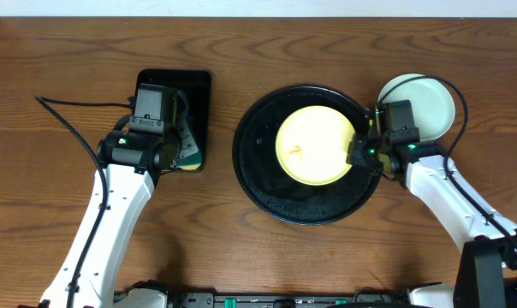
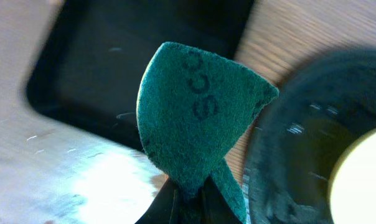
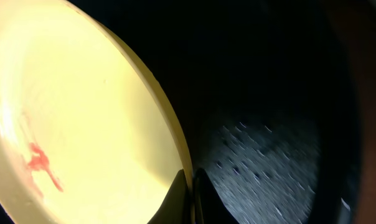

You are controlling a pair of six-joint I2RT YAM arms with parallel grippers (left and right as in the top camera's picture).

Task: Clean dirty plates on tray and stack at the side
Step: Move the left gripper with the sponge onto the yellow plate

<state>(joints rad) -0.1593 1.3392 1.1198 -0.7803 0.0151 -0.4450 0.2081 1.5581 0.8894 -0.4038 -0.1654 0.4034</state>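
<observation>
Pinching yellow plate (image 1: 314, 144) rim with right gripper (image 3: 191, 193), clamping green pad (image 2: 197, 118) in left gripper (image 2: 188, 196); likely scrubbing red smear (image 3: 42, 165) next

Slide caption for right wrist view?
Right gripper pinching the rim of the red-smeared yellow plate in the wet black tray.
</observation>
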